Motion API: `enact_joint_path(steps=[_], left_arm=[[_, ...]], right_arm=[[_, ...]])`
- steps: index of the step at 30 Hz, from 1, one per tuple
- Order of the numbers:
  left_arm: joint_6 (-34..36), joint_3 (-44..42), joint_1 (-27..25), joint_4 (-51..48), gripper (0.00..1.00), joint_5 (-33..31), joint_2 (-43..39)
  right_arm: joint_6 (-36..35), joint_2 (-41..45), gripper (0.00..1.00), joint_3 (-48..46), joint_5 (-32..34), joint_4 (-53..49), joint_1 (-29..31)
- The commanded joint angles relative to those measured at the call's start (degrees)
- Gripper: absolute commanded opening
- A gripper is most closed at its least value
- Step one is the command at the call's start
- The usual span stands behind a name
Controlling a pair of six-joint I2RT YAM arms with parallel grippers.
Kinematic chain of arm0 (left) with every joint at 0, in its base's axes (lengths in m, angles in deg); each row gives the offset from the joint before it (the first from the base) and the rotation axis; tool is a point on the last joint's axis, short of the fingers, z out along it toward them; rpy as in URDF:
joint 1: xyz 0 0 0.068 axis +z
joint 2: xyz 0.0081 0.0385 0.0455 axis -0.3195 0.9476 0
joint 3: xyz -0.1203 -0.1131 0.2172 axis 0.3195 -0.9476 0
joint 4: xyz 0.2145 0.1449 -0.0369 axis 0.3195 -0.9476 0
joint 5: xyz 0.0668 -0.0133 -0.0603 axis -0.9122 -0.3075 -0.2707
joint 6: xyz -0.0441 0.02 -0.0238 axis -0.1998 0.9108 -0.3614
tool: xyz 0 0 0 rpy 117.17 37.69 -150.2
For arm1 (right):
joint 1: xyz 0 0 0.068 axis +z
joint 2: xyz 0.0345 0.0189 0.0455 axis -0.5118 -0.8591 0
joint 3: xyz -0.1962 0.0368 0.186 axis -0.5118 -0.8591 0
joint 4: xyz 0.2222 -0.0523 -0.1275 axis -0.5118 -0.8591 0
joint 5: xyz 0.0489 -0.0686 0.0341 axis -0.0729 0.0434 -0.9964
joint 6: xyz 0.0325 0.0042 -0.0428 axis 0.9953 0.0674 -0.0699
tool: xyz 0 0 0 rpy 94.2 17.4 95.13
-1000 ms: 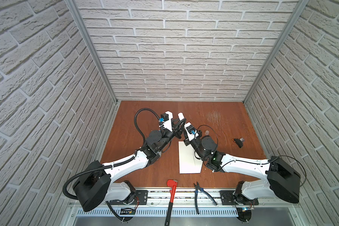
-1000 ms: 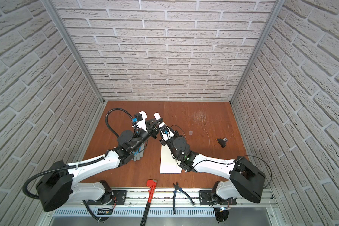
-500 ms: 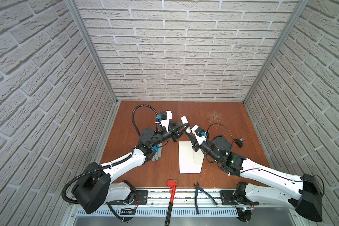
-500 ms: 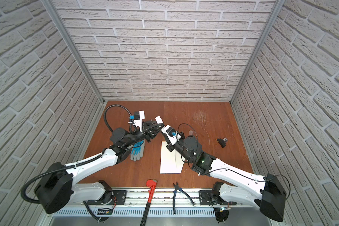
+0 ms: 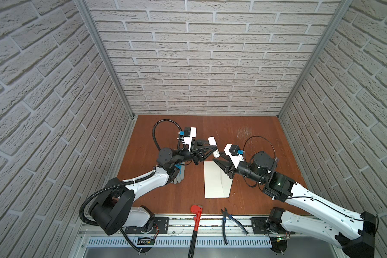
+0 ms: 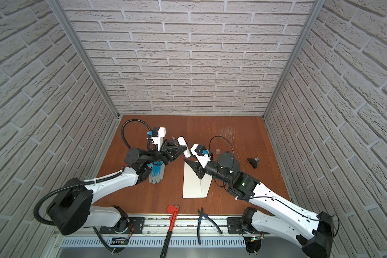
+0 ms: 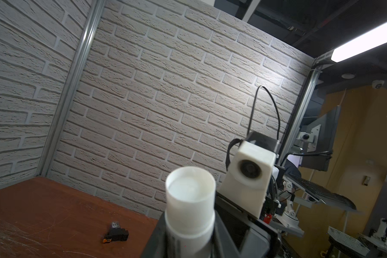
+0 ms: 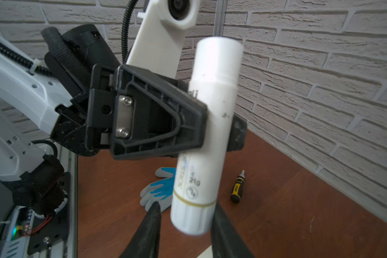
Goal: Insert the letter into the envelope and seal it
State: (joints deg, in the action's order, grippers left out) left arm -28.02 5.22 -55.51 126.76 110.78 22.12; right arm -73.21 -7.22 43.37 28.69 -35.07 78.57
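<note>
Holding a white stick (image 6: 181, 141) up off the tabletop (image 6: 221, 201) in the left hand (image 6: 183, 148), pinched tight around the middle. Reaching in with the right hand (image 6: 188, 161), black tips just under the stick's low end. Down below: a big white envelope (image 6: 193, 186) lying flat, a blue and grey glove (image 6: 156, 176) beside it, a red wrench (image 6: 172, 214) and blue pliers (image 6: 202, 218) at the front edge.

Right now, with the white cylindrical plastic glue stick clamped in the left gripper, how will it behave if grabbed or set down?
The glue stick looks rigid, jutting straight past both sides of the left gripper. Its smooth round barrel may slip or twist once the open right gripper closes. Laid flat it would probably roll; stood on end it might tip.
</note>
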Motion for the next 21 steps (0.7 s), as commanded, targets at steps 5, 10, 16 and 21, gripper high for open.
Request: enact_joint_path(steps=[5, 10, 16, 21], left_arm=[[25.06, 4.28, -2.92, -27.98, 0.00, -25.58, -9.37], [26.01, 4.44, -3.47, -28.07, 0.00, -34.97, -9.47], [25.75, 5.25, -4.84, -27.89, 0.00, -40.36, -7.84], [24.91, 5.20, -5.47, -27.16, 0.00, -41.48, -6.90]], right_arm=[[-6.99, -0.20, 0.56, -8.14, 8.26, 14.88, 1.42], [-7.56, -4.64, 0.54, -11.17, 16.30, 25.78, 1.99], [-8.32, -11.46, 0.53, -12.37, 23.12, 39.18, 2.48], [-8.67, -15.93, 0.54, -9.46, 23.31, 41.12, 2.48]])
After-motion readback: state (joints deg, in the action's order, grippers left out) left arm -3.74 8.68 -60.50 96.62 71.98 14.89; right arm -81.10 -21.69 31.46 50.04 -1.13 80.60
